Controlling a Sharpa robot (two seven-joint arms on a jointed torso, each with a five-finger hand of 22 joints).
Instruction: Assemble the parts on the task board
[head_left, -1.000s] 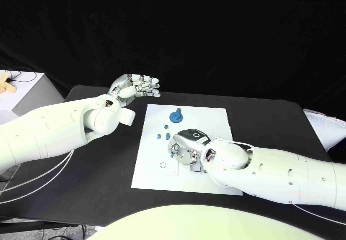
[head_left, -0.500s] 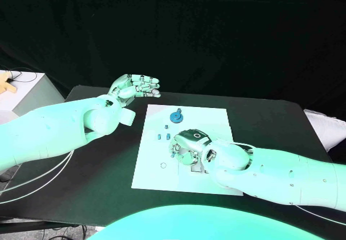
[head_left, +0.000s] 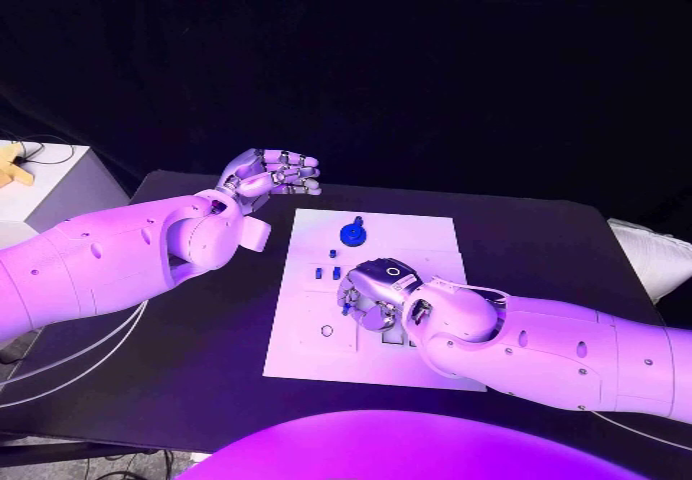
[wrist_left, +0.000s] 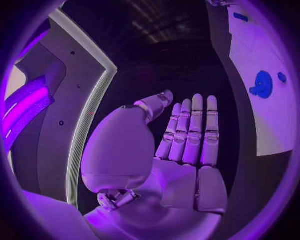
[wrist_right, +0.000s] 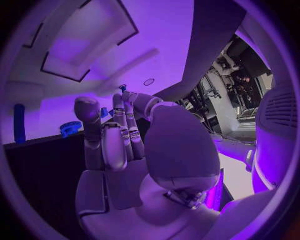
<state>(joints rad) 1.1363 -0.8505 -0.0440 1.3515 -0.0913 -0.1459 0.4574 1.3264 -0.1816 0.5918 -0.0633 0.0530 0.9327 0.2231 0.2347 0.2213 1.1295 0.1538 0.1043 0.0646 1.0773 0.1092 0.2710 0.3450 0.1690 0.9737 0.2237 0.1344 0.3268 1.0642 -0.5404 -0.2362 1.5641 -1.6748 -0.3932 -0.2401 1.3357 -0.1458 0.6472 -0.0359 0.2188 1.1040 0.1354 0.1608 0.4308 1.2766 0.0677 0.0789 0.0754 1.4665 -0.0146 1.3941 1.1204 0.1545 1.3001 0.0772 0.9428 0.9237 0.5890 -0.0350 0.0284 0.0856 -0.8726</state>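
Fingers of the right hand (head_left: 378, 290) curl down over the task board (head_left: 418, 235); left hand (head_left: 268, 176) hangs spread, empty.

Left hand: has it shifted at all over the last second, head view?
No. The left hand stays raised past the task board's far left corner, same gap to it as before, fingers apart, holding nothing.

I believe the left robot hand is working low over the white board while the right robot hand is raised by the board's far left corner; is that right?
Not quite: the sides are swapped. In the head view, the right robot hand is low over the white board, and the left robot hand is the one raised by the board's far left corner, holding nothing.
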